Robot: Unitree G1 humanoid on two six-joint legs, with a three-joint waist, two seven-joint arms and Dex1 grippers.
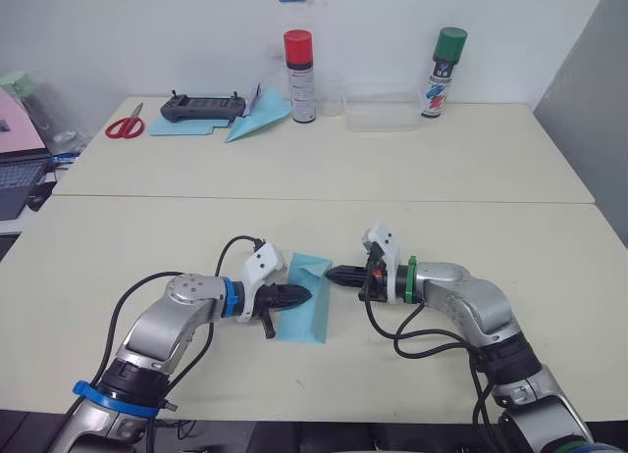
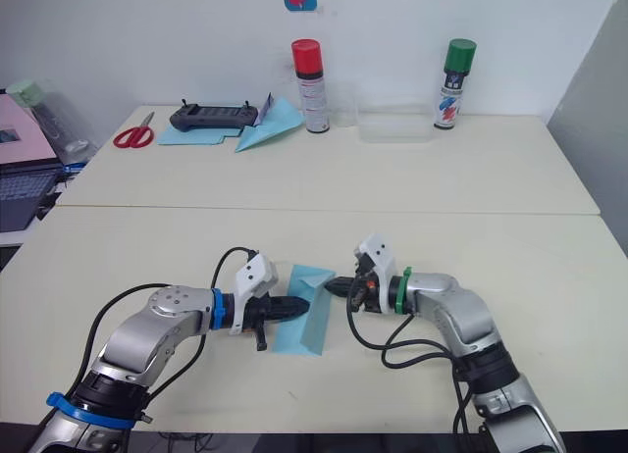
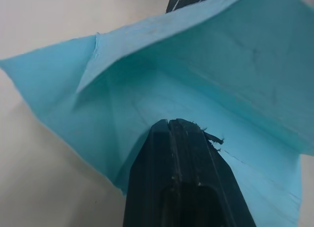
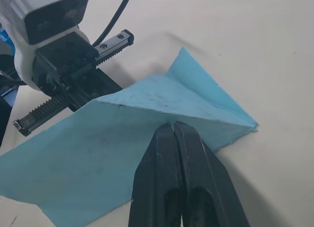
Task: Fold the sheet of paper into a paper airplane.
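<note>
Partly folded sheet of paper [image 1: 304,298] on the pale tabletop [image 1: 461,159], lying between the two end effectors. The left end effector [image 1: 306,296], fingers clenched together, presses its tip onto the sheet from the robot's left; the right end effector [image 1: 332,275], likewise clenched, touches the sheet's raised right edge. At the tabletop's far edge, against a white wall: scissors [image 1: 125,126], a black controller [image 1: 202,106], a neat blue dart-shaped plane [image 1: 257,122], two spray cans [image 1: 299,63] and a clear tray [image 1: 383,113].
</note>
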